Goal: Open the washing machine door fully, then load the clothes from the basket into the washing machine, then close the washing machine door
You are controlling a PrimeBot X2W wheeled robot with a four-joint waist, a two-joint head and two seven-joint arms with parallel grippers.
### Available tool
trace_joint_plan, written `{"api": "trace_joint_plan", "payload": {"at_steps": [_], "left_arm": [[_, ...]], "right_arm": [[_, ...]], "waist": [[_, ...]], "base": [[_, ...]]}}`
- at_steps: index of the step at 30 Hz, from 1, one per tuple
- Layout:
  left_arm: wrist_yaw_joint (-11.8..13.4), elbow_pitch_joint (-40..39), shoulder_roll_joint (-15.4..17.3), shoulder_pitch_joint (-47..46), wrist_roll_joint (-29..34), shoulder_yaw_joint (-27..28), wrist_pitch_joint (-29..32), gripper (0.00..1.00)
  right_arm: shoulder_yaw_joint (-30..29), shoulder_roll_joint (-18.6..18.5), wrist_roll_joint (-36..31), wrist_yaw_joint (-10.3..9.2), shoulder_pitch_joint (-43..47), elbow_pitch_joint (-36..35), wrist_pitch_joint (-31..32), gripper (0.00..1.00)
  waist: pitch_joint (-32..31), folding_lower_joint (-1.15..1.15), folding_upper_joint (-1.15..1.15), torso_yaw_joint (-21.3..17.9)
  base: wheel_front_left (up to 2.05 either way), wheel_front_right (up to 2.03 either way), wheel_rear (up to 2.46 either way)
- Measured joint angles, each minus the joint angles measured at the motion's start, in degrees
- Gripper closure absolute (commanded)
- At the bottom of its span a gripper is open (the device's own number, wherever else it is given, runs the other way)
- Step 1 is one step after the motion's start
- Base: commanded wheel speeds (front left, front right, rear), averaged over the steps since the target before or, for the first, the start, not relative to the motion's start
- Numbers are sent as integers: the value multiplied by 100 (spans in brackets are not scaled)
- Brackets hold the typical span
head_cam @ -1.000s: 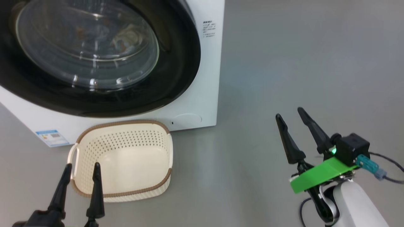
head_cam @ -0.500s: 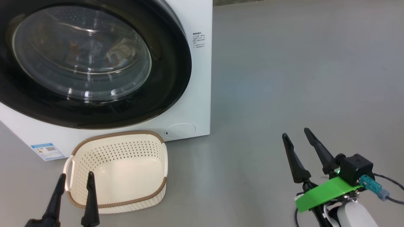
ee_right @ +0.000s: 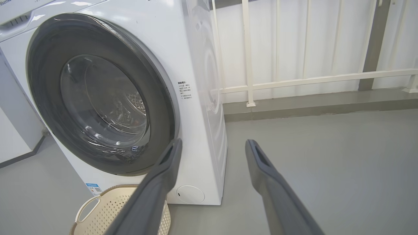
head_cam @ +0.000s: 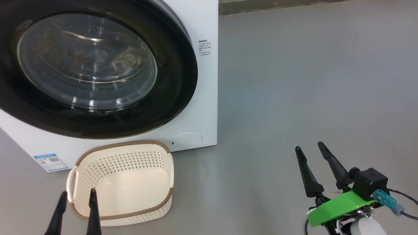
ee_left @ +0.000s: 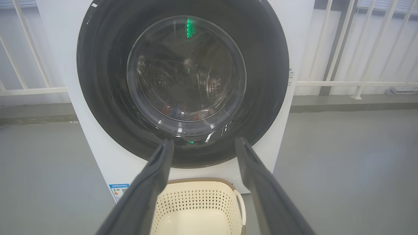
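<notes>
The washing machine [head_cam: 202, 98] is a white box whose door [head_cam: 176, 75] lies shut against its front, black rim around a bulging glass window. Through the glass I see the clothes [head_cam: 124, 62] in the drum, pale and orange-brown patches. The cream basket [head_cam: 130, 158] stands on the floor in front of the machine with nothing in it. My left gripper [head_cam: 78, 194] is open at the basket's near left corner and points at the door [ee_left: 104, 81] over the basket [ee_left: 196, 199]. My right gripper [head_cam: 309, 146] is open over bare floor, well right of the machine [ee_right: 199, 81].
Grey floor [head_cam: 294, 81] stretches to the right of the machine. A white railing [ee_right: 294, 81] and a low kerb run behind it. A blue label sticker [head_cam: 50, 161] and a round service flap [head_cam: 186, 140] sit low on the machine's front. Another pale cabinet [ee_right: 13, 130] stands beside the machine.
The head view has shifted, so machine and basket sit lower and further left. Both grippers have sunk a little toward the bottom edge and stay open.
</notes>
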Motion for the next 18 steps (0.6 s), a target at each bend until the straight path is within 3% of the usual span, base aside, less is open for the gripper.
{"api": "trace_joint_plan", "payload": {"at_steps": [18], "left_arm": [[43,2,1,93,0,22,0,0]], "right_arm": [[-63,38,-24,0,125,-11,0,0]], "waist": [[-23,0,0,83]], "base": [[0,0,0]]}}
